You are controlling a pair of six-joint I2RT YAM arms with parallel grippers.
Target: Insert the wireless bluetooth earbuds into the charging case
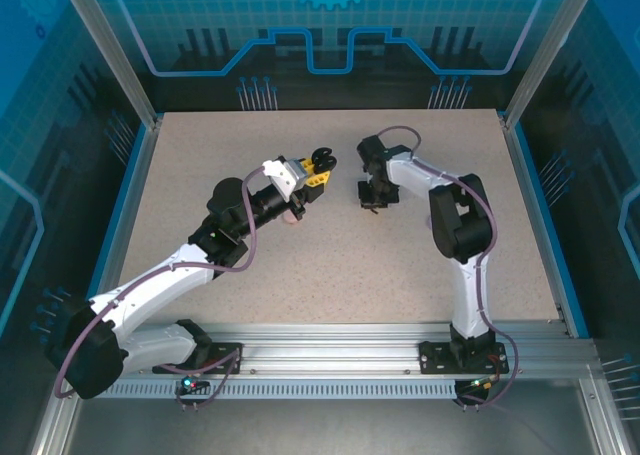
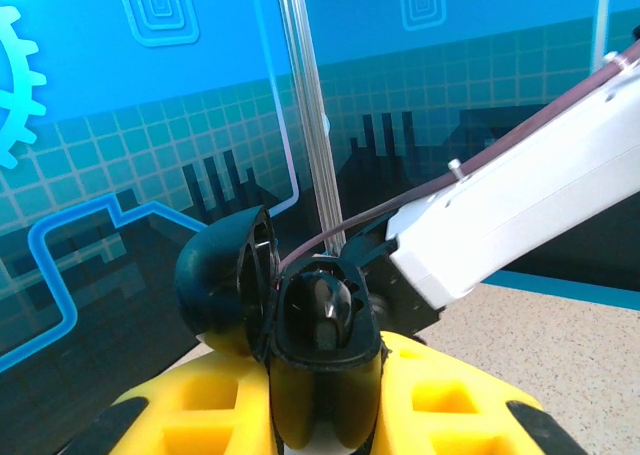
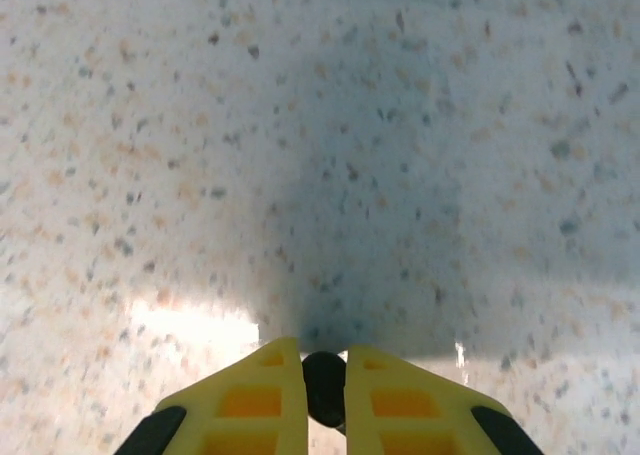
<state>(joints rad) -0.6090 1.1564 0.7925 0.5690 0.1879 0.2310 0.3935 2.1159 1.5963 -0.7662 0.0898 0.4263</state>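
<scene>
1. Top external view: my left fingers (image 1: 311,171) are closed on the black charging case (image 1: 321,157) and hold it up off the surface (image 1: 200,155), with the lid open. My right fingers (image 1: 370,199) point down at the surface near the case but clear of it, on its right and a little closer to the bases. Judging from this, the coming move runs from the right fingers leftward and up to the case mouth. A pale pink thing (image 1: 293,216) lies on the surface, half hidden under my left arm; I cannot tell what it is.

2. Left wrist view: the left fingers (image 2: 325,420) clamp the lower body of the charging case (image 2: 325,375). Its lid (image 2: 225,280) is swung open to the left and the cavity faces the camera. A dark shape sits in the cavity, but I cannot tell whether it is an earbud or just the moulded well.

3. Right wrist view: the right fingers (image 3: 322,355) are nearly closed and pinch a small black earbud (image 3: 323,387) between the tips. Too little of it shows to give its long axis. It hangs above bare surface, apart from the case.
</scene>
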